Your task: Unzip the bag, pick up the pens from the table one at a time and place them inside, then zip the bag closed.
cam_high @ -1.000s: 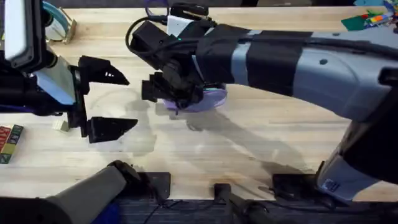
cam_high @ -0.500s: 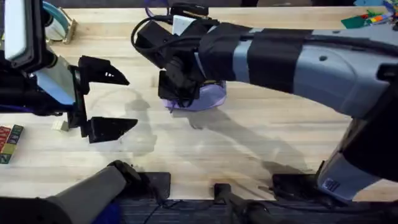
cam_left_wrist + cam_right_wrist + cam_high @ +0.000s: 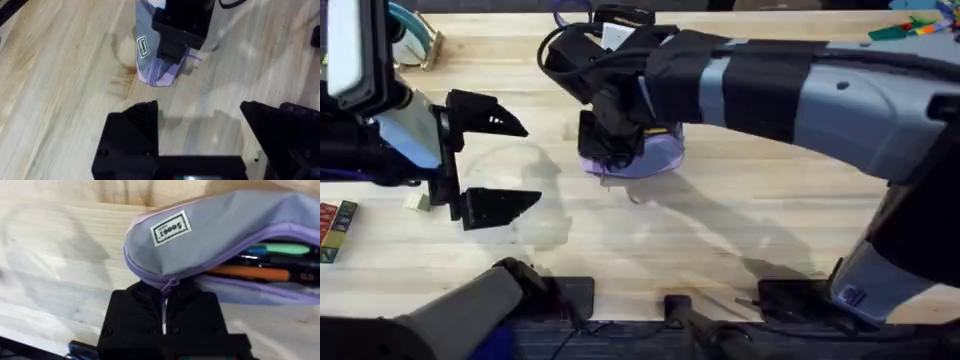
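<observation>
The lavender bag (image 3: 658, 157) lies on the table (image 3: 720, 240) near the middle, its zipper partly open. Inside it I see an orange pen (image 3: 250, 272) beside a green-capped one (image 3: 280, 249). My right gripper (image 3: 608, 158) has reached across to the bag's left end and is shut on the zipper pull (image 3: 165, 291) below the bag's white label (image 3: 171, 228). The left wrist view shows the bag (image 3: 150, 65) with the right gripper (image 3: 175, 45) on top of it. My left gripper (image 3: 532, 163) hangs open over bare table to the bag's left, its fingers (image 3: 132, 130) spread wide.
Coloured blocks (image 3: 335, 228) and a small white piece (image 3: 417, 200) lie at the left edge. A teal roll (image 3: 415, 40) sits at the back left and bright items (image 3: 915, 30) at the back right. The right arm spans the table's right half.
My right gripper has shifted a little to the right along the bag's left end, holding the zipper pull. The left arm has stayed still.
</observation>
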Tool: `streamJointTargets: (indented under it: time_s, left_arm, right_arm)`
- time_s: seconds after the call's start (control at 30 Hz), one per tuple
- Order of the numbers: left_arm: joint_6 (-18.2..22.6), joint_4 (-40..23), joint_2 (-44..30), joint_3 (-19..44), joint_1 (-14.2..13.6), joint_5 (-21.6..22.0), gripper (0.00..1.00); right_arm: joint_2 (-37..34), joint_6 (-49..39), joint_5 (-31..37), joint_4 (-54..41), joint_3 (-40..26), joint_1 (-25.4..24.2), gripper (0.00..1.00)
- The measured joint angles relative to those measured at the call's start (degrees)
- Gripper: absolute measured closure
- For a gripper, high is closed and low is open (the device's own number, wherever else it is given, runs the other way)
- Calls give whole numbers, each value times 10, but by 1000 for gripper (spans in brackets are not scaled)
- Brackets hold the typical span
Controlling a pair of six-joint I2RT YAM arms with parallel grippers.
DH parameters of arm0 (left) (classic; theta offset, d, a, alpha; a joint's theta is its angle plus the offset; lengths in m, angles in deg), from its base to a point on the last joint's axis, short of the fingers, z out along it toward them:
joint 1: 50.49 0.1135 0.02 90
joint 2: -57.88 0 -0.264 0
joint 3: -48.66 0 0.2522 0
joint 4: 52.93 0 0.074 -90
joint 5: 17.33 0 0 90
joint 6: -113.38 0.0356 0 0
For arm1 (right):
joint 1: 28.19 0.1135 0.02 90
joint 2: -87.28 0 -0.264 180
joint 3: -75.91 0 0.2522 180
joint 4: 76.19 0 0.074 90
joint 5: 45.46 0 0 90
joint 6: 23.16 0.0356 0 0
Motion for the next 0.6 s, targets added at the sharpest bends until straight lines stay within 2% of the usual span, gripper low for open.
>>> streamJointTargets:
  time_s: [0.3,0.6]
  left_arm:
    - [0,0,0,0,0,0,7]
    - [0,17,0,0,0,0,7]
  right_arm:
    - [14,-87,-1,-2,-2,0,970]
    - [34,-123,-2,-1,-8,-18,970]
